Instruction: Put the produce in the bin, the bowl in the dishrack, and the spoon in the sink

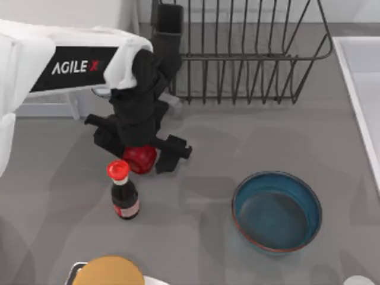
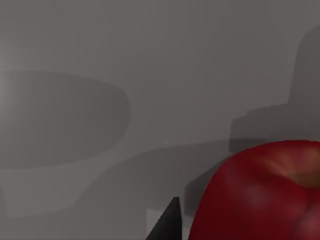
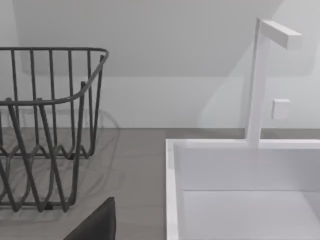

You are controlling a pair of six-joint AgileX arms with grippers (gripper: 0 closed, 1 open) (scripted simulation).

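L pincer (image 1: 142, 155) is down on the desk (image 1: 237, 136), fingers apart either side of the produce (image 1: 140, 158). Bowl (image 1: 276, 211) sits well apart, R of it.

Red produce (image 1: 140, 159) left; teal bowl (image 1: 276, 211) upright, right.
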